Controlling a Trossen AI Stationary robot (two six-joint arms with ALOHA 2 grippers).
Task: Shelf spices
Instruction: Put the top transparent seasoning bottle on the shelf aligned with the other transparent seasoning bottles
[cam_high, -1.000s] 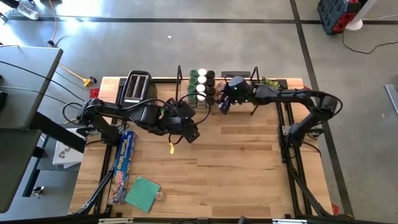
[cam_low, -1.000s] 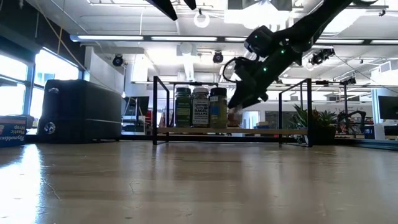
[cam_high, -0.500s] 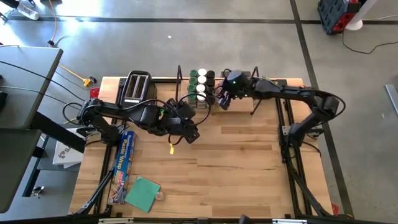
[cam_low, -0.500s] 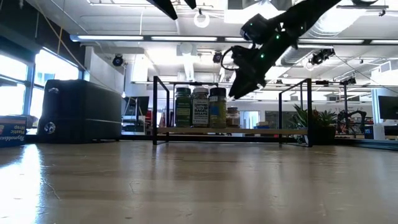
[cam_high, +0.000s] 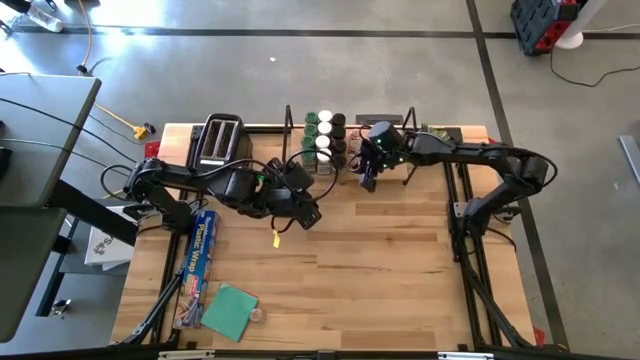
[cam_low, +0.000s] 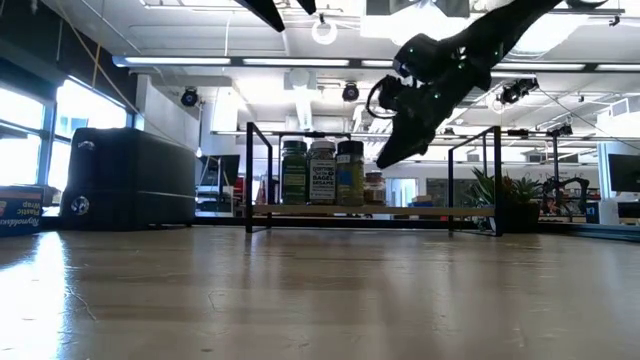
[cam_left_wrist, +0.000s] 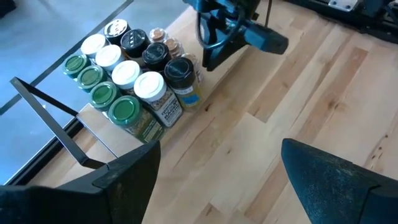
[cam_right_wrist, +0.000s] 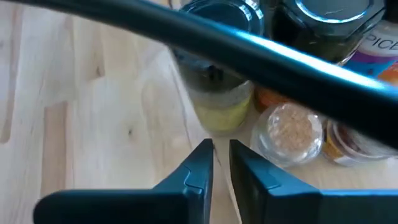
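Spices (cam_left_wrist: 134, 74) stand upright on shelf (cam_left_wrist: 93, 134), seemingly.

Two dark jointed arms are seen, looped with black cables; the right gripper (cam_right_wrist: 219, 163) is tipped by tapered dark fingers.

The right gripper (cam_high: 366, 178) now sits back from the shelf (cam_high: 395, 137), over the table just in front of the spice jars (cam_high: 325, 138), after reaching in among them moments ago. Its fingers (cam_right_wrist: 200, 163), spread earlier, are now nearly together and hold nothing.
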